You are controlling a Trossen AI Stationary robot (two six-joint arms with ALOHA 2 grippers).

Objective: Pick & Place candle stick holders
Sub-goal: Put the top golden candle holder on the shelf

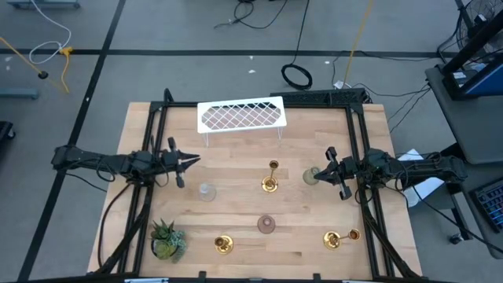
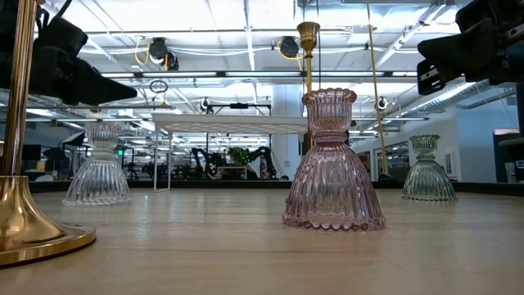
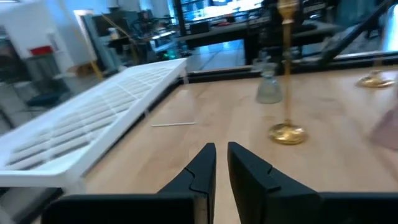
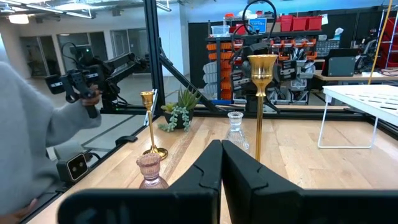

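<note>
Six candle holders stand scattered on the bench [image 1: 314,134]: a tall gold one [image 1: 270,178] mid-bench, a pink glass one [image 1: 267,225] nearer the front, a clear one [image 1: 207,191], a greenish one [image 1: 312,175]. The right gripper [image 1: 330,167] hangs just beside the greenish one, jaws closed and empty. The left gripper [image 1: 191,161] hovers near the clear one, jaws almost closed.

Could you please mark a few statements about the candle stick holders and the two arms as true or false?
1. The white wire rack stands at the table's far edge. True.
2. The pink glass holder lies on its side. False: it stands upright.
3. The left gripper holds a gold holder. False: its jaws are nearly shut on nothing.
4. A potted plant sits near the front left corner. True.
5. The right gripper is close to the greenish glass holder. True.
</note>
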